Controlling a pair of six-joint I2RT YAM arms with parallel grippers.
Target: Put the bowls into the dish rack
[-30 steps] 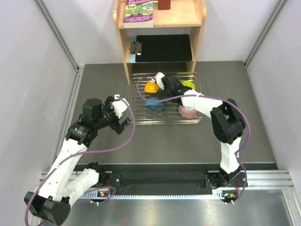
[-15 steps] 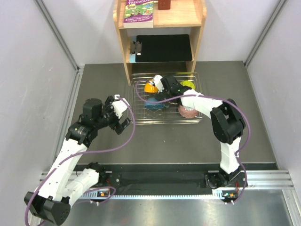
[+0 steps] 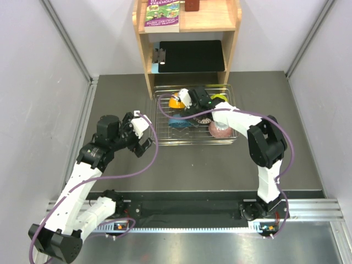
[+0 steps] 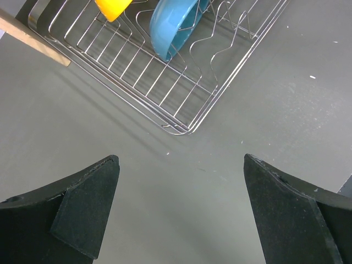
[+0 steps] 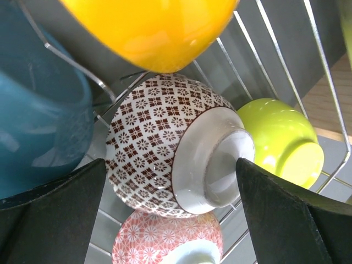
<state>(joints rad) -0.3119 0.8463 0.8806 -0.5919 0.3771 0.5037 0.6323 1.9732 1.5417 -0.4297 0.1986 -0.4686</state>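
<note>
The wire dish rack (image 3: pixel 187 143) holds all five bowls. In the right wrist view, the white bowl with the dark net pattern (image 5: pixel 165 143) lies on its side among the tines. The orange bowl (image 5: pixel 154 27) is above it, the blue bowl (image 5: pixel 38 126) to the left, the lime-green bowl (image 5: pixel 280 140) to the right and the pinkish bowl (image 5: pixel 165 239) below. My right gripper (image 5: pixel 170 165) is open over the rack, one finger on each side of the patterned bowl. My left gripper (image 4: pixel 181 159) hangs open over bare table near the rack's corner (image 4: pixel 181 124).
A wooden shelf unit (image 3: pixel 187 33) stands just behind the rack, with a black clipboard (image 3: pixel 192 55) on its lower level and a book on top. Grey walls close in the table on the left and right.
My right gripper has opened wide and let go of the patterned bowl, which now rests in the rack. The left arm has not moved.
</note>
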